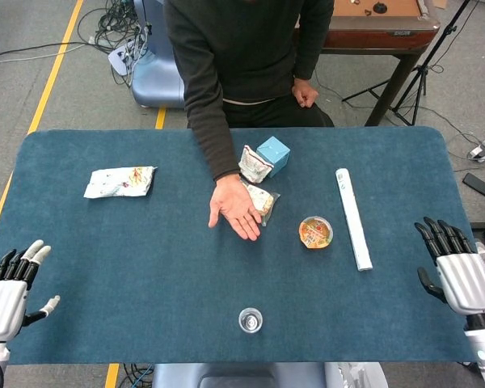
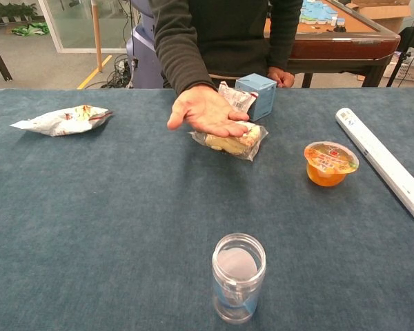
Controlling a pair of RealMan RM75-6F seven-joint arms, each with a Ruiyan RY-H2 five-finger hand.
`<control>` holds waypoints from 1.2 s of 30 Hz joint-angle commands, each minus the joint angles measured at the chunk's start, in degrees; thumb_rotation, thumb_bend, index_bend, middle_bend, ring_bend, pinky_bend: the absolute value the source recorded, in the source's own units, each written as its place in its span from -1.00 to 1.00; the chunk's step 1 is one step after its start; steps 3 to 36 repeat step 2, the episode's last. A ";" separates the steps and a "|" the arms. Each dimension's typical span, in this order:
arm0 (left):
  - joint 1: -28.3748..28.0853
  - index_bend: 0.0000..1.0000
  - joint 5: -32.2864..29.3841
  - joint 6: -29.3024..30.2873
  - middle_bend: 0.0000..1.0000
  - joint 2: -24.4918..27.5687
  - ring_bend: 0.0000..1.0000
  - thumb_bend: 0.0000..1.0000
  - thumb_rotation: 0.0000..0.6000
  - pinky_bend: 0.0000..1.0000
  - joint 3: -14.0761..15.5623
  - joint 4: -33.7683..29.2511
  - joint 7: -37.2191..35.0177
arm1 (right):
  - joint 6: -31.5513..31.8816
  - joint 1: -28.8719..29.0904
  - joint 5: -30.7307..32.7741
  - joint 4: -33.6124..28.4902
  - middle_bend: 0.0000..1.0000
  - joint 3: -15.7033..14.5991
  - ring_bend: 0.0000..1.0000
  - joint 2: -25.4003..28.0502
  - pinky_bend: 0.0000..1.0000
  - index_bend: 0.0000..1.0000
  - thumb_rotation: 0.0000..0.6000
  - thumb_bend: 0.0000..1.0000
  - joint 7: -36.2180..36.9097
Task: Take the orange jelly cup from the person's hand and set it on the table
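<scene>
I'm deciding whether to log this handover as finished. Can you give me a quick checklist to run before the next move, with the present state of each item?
1. Orange jelly cup upright on the table: ok.
2. Person's hand empty, palm up: ok.
3. Right hand off the cup, fingers apart: ok.
4. Left hand holding nothing: ok.
5. Cup apart from the white roll: ok.
6. Cup lid intact: ok.

A blue-carpeted table stands on a grey floor marked with yellow lines. Beyond the table, a tangle of cables lies left, and a brown wooden mahjong table stands right beside a black tripod.
</scene>
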 commanded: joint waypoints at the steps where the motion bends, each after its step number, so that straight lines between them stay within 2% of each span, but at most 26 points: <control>1: -0.19 -0.78 0.12 -0.18 -0.86 0.02 -0.82 -0.58 1.00 -0.94 0.01 -0.25 0.29 | 0.75 -1.14 -1.06 0.04 -0.88 -0.19 -1.00 0.00 -0.77 -1.00 1.00 -0.16 0.03; 36: -0.28 -0.78 0.13 -0.31 -0.86 0.01 -0.82 -0.58 1.00 -0.94 0.03 -0.36 0.38 | 0.81 -1.41 -1.45 0.08 -0.88 -0.09 -1.00 -0.10 -0.77 -1.00 1.00 -0.16 -0.03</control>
